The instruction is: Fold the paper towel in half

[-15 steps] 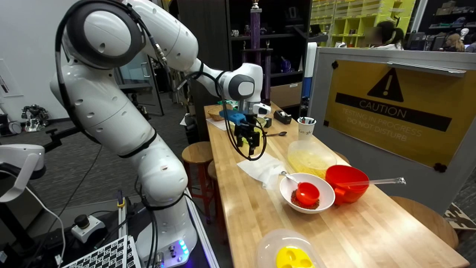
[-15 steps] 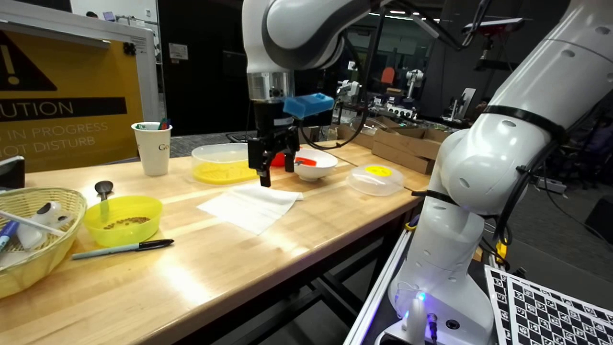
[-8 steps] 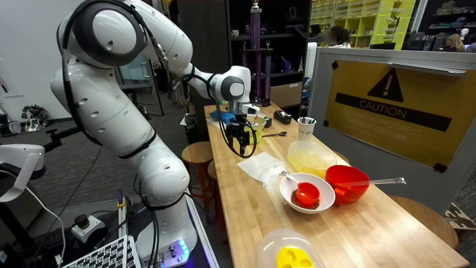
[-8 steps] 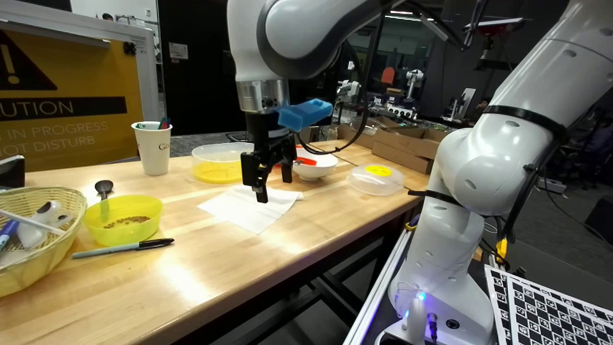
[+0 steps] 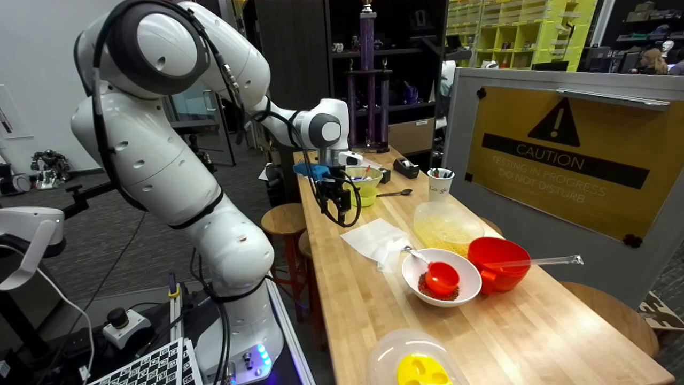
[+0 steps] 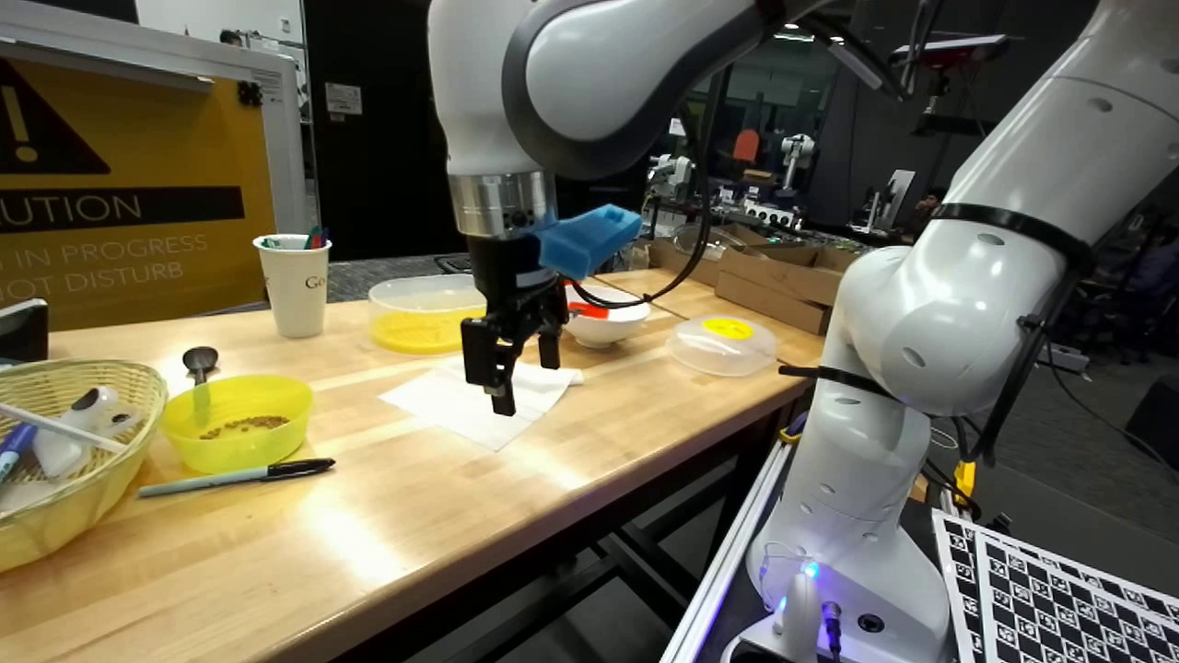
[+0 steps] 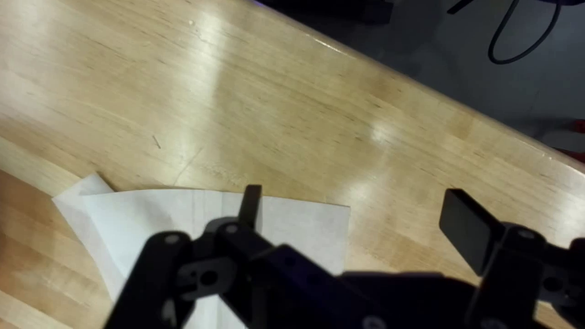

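The white paper towel (image 5: 377, 239) lies on the wooden table with one end rumpled, next to the white bowl. It also shows in an exterior view (image 6: 440, 396), and in the wrist view (image 7: 151, 212) one corner of it is folded over or doubled. My gripper (image 6: 526, 379) is open and empty, pointing down above the table on the robot's side of the towel. In the wrist view the gripper (image 7: 352, 201) has its left finger over the towel near its edge and its right finger over bare wood. The towel's lower part is hidden there by the gripper.
A white bowl (image 5: 414, 278) with a red scoop, a red bowl (image 5: 505, 272) and a yellowish container (image 5: 449, 230) stand beside the towel. A yellow bowl (image 6: 239, 442), marker (image 6: 235, 479) and basket (image 6: 120, 460) are at one end. The table's edge (image 7: 411, 87) lies near the gripper.
My open gripper has moved toward the table edge on the robot's side, away from the far part of the towel, and appears lower in an exterior view. The towel has not visibly moved.
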`<control>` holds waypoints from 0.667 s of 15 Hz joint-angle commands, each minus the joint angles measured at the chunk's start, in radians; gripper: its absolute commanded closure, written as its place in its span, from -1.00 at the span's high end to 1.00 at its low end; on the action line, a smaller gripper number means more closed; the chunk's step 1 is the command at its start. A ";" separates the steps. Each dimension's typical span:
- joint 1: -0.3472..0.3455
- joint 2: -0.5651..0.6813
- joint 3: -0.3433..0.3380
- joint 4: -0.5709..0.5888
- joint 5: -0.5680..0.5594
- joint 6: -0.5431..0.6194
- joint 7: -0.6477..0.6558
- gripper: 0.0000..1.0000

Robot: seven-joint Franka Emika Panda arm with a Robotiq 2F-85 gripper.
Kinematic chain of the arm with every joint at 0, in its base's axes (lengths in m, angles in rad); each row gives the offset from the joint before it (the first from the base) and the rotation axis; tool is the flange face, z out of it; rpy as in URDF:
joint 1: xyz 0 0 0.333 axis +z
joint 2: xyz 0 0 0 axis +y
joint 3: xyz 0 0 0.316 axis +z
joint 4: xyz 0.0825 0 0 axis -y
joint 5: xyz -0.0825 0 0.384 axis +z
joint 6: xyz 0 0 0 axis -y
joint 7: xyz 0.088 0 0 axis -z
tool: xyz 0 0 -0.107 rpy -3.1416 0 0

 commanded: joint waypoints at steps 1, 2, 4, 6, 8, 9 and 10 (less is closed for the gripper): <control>0.019 0.004 0.002 -0.020 0.024 0.063 -0.021 1.00; 0.023 0.005 0.002 -0.026 0.030 0.078 -0.018 1.00; 0.031 0.009 0.005 -0.039 0.041 0.106 -0.012 1.00; 0.039 0.013 0.010 -0.056 0.061 0.136 0.001 1.00; 0.042 0.019 0.017 -0.075 0.077 0.169 0.021 1.00; 0.040 0.020 0.020 -0.083 0.084 0.182 0.028 1.00; 0.036 0.023 0.022 -0.089 0.083 0.203 0.038 1.00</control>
